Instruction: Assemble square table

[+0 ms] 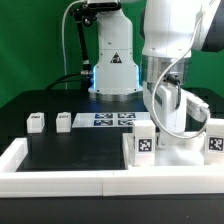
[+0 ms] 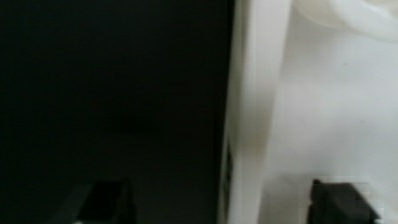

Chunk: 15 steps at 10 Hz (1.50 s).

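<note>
From my station I see the arm (image 1: pixel 170 40) reaching in from the exterior view's upper right. Its forearm drops almost straight down, so the hand (image 1: pixel 172 120) points at the white slab's edge on that view's right side. The hand hangs low over the white slab (image 1: pixel 178 148) of the square table, which lies near the front white rim (image 1: pixel 100 172).

Two tagged blocks (image 1: pixel 142 143) stand close to the slab, one on either side of the hand. I cannot tell whether they are joined to it. Two small legs (image 1: pixel 37 122) sit well apart from all this on the exterior view's left, with the marker board (image 1: pixel 112 120) between them and the arm.

On the wrist camera the hand (image 2: pixel 222 200) is released and its dark fingers (image 2: pixel 107 200) are spread wide. One finger is over bare black tabletop and the other over the slab (image 2: pixel 311 110). The slab's straight edge runs between them, and neither finger presses on it.
</note>
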Motion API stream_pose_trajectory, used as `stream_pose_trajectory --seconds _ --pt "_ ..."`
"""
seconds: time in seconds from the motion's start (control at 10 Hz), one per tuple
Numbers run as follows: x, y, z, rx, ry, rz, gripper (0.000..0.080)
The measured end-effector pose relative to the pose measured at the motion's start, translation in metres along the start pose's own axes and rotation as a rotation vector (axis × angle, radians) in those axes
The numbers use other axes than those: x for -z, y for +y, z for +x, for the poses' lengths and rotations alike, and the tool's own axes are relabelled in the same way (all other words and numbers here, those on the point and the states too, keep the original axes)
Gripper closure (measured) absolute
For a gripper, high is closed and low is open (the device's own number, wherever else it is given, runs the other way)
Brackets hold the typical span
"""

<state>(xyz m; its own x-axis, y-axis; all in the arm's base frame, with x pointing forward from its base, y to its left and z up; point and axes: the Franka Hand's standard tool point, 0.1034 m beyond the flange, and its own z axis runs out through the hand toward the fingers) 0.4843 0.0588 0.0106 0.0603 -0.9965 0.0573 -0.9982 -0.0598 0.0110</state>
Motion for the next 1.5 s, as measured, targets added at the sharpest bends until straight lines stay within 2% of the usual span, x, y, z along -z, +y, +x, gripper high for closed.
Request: stream_pose_trajectory --seconds 0.1,0.2,0.3,0.5,1.0,1.4,1.5 --pt "0.000 0.000 0.000 0.001 0.000 0.000 0.0393" --pt "0.000 -0.001 0.001 0.001 0.001 0.001 0.0577" --pt "0.002 -0.003 0.002 0.002 0.001 0.004 0.0711" --pt "0.001 -0.002 0.005 -0.009 0.004 0.006 0.0736" --pt "0.001 -0.001 0.008 0.007 0.007 0.004 0.0736" --pt "0.003 0.011 0.036 0.192 0.019 -0.009 0.0735" --pt "0.003 0.011 0.038 0.196 0.021 -0.011 0.0735"
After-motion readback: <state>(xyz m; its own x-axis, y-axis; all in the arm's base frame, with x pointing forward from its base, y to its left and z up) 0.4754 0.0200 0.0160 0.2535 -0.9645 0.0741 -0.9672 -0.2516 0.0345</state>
